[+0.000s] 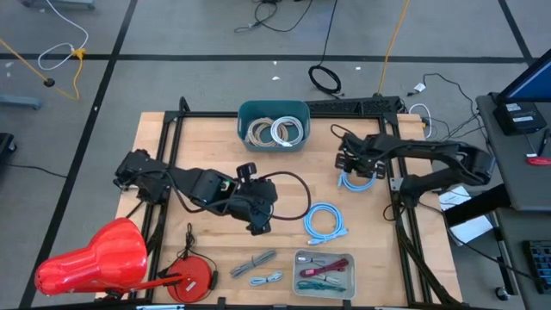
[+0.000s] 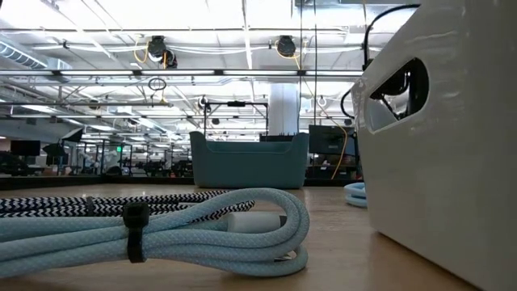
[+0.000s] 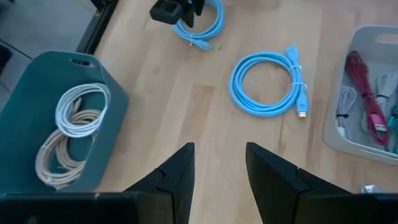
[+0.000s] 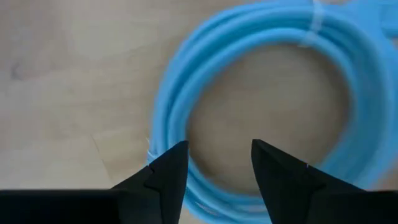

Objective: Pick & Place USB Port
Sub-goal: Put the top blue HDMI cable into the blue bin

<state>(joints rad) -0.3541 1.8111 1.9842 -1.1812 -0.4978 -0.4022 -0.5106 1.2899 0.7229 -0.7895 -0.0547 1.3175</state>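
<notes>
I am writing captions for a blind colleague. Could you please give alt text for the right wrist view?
A coil of light blue cable lies on the pale wooden table and fills most of the picture. The right gripper hangs just above the coil's near side, its two dark fingers apart, with nothing between them.

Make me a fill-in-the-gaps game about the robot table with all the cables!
1. The teal bin holds coiled cables that are white and ____.
2. The right tool hangs over a coiled cable coloured ____.
3. The red cable lies in a ____ tray.
4. The left tool has ____ between its fingers.

Missing words: beige; blue; grey; nothing
</notes>
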